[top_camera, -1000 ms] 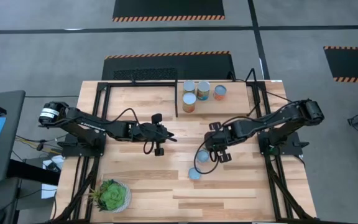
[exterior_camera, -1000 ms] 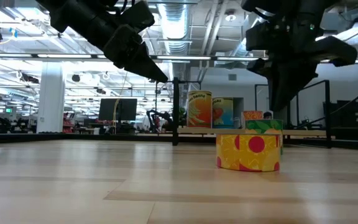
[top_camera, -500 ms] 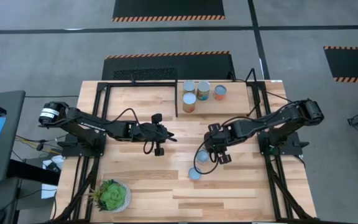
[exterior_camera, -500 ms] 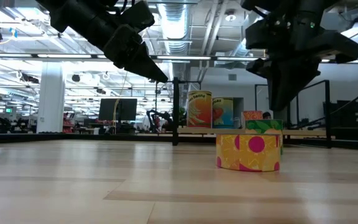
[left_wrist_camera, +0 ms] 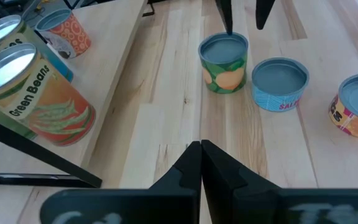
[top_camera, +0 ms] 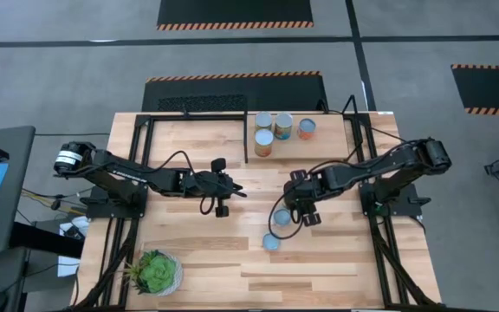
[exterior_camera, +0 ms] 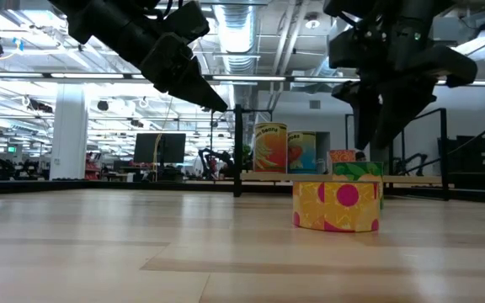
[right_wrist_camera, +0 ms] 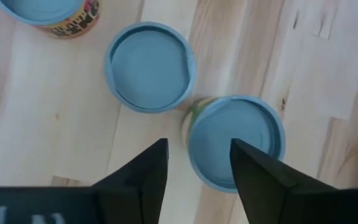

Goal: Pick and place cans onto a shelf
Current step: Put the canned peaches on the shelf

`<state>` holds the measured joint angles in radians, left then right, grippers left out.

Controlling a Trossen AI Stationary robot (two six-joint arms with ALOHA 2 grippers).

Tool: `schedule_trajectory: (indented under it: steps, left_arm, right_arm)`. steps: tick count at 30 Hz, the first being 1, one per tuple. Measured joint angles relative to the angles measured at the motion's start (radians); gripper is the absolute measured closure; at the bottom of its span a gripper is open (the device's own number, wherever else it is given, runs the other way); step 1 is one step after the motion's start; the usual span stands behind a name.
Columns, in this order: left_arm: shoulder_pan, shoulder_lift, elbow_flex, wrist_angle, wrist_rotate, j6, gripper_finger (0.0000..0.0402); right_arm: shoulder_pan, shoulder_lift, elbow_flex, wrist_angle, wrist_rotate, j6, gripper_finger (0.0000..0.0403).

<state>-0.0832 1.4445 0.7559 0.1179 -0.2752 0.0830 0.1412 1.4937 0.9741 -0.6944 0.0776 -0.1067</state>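
Right gripper point(top_camera: 289, 211), seen from the high view, hangs over the table's middle with its fingers spread and nothing between them. Loose cans point(top_camera: 271, 242) stand just below and beside it, while the shelf point(top_camera: 301, 149) with its four cans point(top_camera: 264, 143) lies well beyond it, toward the far edge. The left gripper point(top_camera: 221, 192) waits near the table's centre, farther from the loose cans than the right one.

At table height, the right gripper point(exterior_camera: 383, 126) hovers above a green-labelled can point(exterior_camera: 362, 172) that stands behind a yellow one point(exterior_camera: 337, 205); it touches neither. The left gripper point(exterior_camera: 194, 82) hangs high, pinched together.

Through the left wrist camera, its own fingers point(left_wrist_camera: 191, 163) meet at the tips. Ahead stand three loose cans in a row, and the right gripper's tips point(left_wrist_camera: 243, 14) poise directly above the peach-labelled one point(left_wrist_camera: 224, 62). A green-beans can point(left_wrist_camera: 39, 98) sits on the shelf to one side.

Looking down past the right wrist, the fingers point(right_wrist_camera: 148, 169) stand apart, and one upright can point(right_wrist_camera: 235, 141) lies nearly straight below, slightly off toward one finger; a second point(right_wrist_camera: 149, 66) stands just beside it, almost touching. The can's axis is vertical, so a straight descent with a small sideways correction looks needed.
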Motion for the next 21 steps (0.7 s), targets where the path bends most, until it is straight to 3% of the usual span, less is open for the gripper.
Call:
schedule_trajectory:
  steps: [13, 21]
  left_arm:
    - [0.000, 0.000, 0.000, 0.005, -0.001, -0.041, 0.0401]
    - [0.000, 0.000, 0.000, 0.005, -0.001, -0.041, 0.0402]
  right_arm:
    - [0.001, 0.001, -0.063, 0.086, 0.000, 0.064, 0.0221]
    - [0.001, 0.032, -0.065, 0.052, 0.000, 0.066, 0.0238]
